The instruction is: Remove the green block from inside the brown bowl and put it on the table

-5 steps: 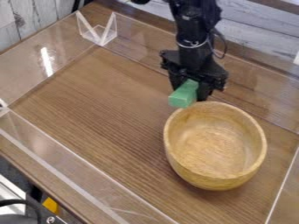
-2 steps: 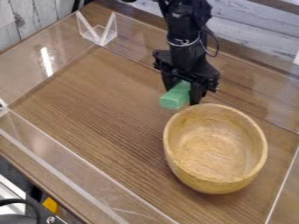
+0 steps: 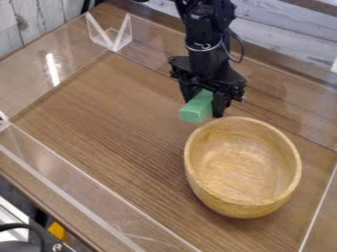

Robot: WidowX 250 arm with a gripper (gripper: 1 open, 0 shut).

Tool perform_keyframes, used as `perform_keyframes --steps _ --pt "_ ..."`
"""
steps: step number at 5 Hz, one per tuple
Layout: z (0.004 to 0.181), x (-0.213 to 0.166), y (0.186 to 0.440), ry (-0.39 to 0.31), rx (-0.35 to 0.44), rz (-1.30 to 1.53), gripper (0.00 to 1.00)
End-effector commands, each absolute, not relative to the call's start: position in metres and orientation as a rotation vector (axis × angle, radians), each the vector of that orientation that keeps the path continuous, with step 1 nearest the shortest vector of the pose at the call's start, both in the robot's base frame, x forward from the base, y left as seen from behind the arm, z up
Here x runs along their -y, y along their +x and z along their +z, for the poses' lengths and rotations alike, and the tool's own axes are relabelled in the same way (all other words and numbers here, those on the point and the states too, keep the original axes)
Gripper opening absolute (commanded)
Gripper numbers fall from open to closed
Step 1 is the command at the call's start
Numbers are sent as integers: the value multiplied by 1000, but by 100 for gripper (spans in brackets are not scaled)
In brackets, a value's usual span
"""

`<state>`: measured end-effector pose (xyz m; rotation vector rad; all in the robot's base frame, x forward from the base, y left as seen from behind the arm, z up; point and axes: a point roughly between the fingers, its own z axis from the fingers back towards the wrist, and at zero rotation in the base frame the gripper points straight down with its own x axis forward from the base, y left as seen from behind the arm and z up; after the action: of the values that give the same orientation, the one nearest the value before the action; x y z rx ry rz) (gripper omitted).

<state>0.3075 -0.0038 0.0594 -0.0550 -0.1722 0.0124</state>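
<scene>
Meanwhile, one gripper (image 3: 202, 97) is clamping one green block (image 3: 198, 107), a small bright-green bar hanging tilted just outside the far rim of the single brown bowl (image 3: 242, 164). Nothing is lying inside that light, grainy wooden bowl, which is sitting near the table's (image 3: 105, 108) right edge.

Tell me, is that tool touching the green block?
Touching. The camera view shows the tool shut on the green block, whose top sits between its fingers, outside the brown bowl.
</scene>
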Motion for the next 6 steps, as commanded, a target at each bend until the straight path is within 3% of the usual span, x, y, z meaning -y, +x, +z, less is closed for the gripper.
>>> perform_keyframes --steps 1,3,5,6 --pt "86 1 312 -54 239 8 0" --pt "99 -18 301 -44 247 29 0" --pt "93 -63 285 -19 236 84 0" --pt "82 -77 275 -3 228 133 0"
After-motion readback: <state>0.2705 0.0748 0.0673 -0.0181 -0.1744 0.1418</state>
